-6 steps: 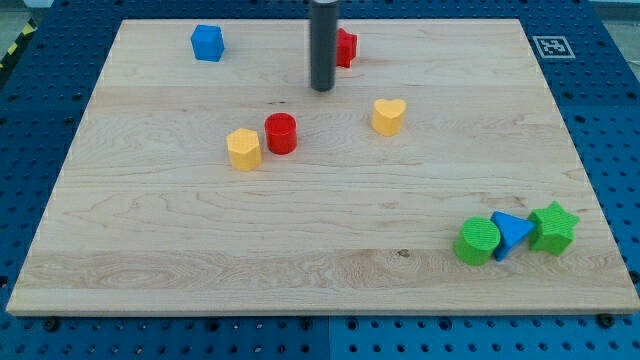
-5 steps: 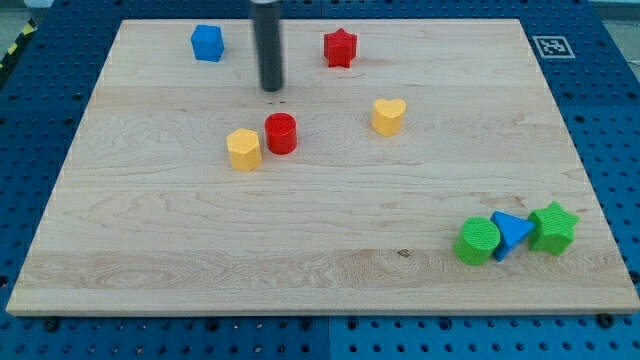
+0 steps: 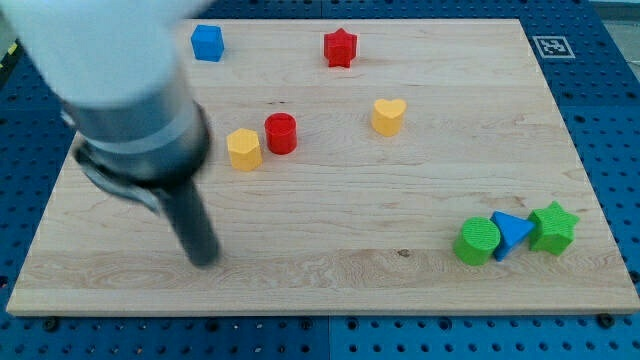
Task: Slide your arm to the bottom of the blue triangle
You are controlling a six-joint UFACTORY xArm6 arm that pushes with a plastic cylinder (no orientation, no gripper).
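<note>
My arm looms large and blurred at ten o'clock, its dark rod slanting down toward five o'clock; my tip (image 3: 205,257) rests at seven o'clock.

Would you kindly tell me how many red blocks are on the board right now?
2. The red star sits near the view's top, and the red cylinder is beside the yellow block. The arm covers the upper left, so another might be hidden.
</note>
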